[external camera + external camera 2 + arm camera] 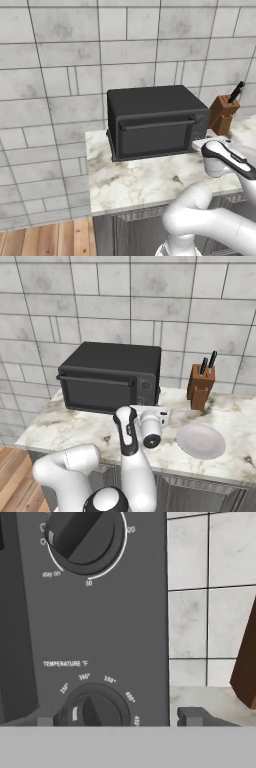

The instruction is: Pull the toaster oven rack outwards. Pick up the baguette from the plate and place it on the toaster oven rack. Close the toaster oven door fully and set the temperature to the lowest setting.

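Observation:
The black toaster oven (150,102) (120,361) stands on the marble counter with its door (155,135) (97,391) shut. The rack and the baguette are hidden. My gripper (120,717) (198,144) (146,406) is close in front of the oven's right-hand control strip. Its fingers stand wide apart on either side of the temperature knob (97,709), the left fingertip (46,717) close beside the knob and the right one well off it. Nothing is held. The knob's pointer mark sits at its left. Above it is a larger timer knob (85,537).
A white plate (201,440) lies bare on the counter to the right of the arm. The brown knife block (223,115) (201,387) (247,667) stands right of the oven. A tiled wall runs behind, and the counter's front edge lies under the arm.

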